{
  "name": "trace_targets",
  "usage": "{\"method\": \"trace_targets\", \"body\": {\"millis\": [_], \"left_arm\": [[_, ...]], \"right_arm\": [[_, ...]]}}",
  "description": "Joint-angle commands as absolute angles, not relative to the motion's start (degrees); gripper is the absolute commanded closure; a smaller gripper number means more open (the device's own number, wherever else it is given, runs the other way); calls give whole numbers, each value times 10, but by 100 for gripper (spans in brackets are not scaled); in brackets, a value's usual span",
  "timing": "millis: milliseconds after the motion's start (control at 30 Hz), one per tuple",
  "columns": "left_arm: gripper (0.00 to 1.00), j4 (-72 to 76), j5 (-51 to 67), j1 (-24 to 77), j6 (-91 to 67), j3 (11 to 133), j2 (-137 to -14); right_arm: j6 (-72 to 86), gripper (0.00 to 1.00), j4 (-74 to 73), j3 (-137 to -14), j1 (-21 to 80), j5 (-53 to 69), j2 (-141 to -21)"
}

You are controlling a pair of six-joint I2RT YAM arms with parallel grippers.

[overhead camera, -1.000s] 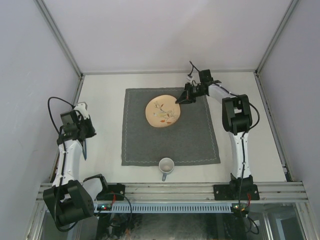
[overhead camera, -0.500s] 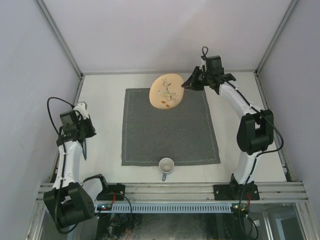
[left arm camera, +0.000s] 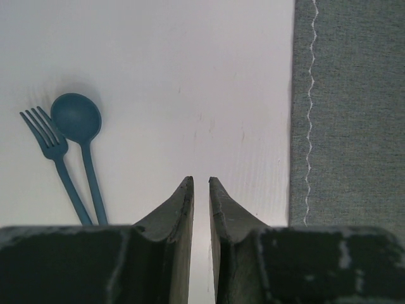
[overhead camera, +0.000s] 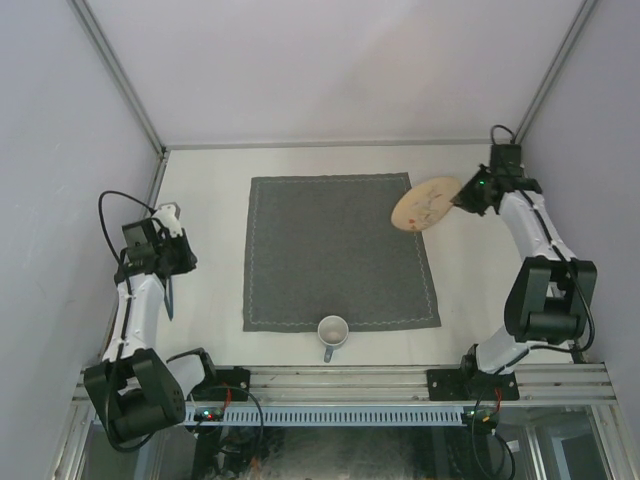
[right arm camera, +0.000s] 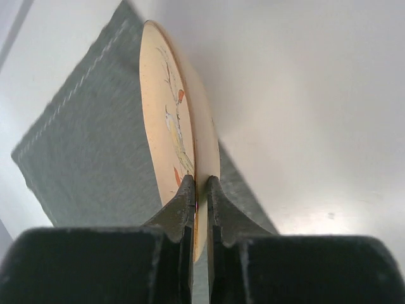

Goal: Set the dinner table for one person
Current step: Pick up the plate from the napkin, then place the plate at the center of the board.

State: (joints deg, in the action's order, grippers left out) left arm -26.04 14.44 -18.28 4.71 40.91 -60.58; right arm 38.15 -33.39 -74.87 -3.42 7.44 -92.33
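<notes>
Right gripper (right arm camera: 201, 180) pinches the plate (right arm camera: 174, 120) by its near rim. The plate is airborne, edge-on, long axis straight ahead of the fingertips. Grey mat (right arm camera: 95, 158) lies below-left on the dinner table (overhead camera: 205, 200). Left gripper (left arm camera: 201, 183) is almost closed, empty, well apart.

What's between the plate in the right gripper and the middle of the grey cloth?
Nothing visible. The plate, held by the right gripper, hangs over the far right corner of the cloth. The cloth's middle is bare; the mug sits apart at its near edge.
</notes>
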Motion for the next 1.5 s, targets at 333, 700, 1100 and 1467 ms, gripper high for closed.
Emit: {"method": "trace_targets", "body": {"millis": [333, 700, 1100, 1467], "left_arm": [[79, -228, 171, -189, 90, 419, -542], [78, -238, 163, -188, 99, 407, -511], [78, -238, 163, -189, 96, 397, -507], [78, -250, 148, -189, 103, 390, -490]], "right_arm": [[453, 100, -248, -682, -182, 98, -830], [483, 100, -248, -662, -200, 47, -869], [518, 100, -249, -644, -206, -12, -965], [557, 100, -279, -643, -182, 54, -1028]]}}
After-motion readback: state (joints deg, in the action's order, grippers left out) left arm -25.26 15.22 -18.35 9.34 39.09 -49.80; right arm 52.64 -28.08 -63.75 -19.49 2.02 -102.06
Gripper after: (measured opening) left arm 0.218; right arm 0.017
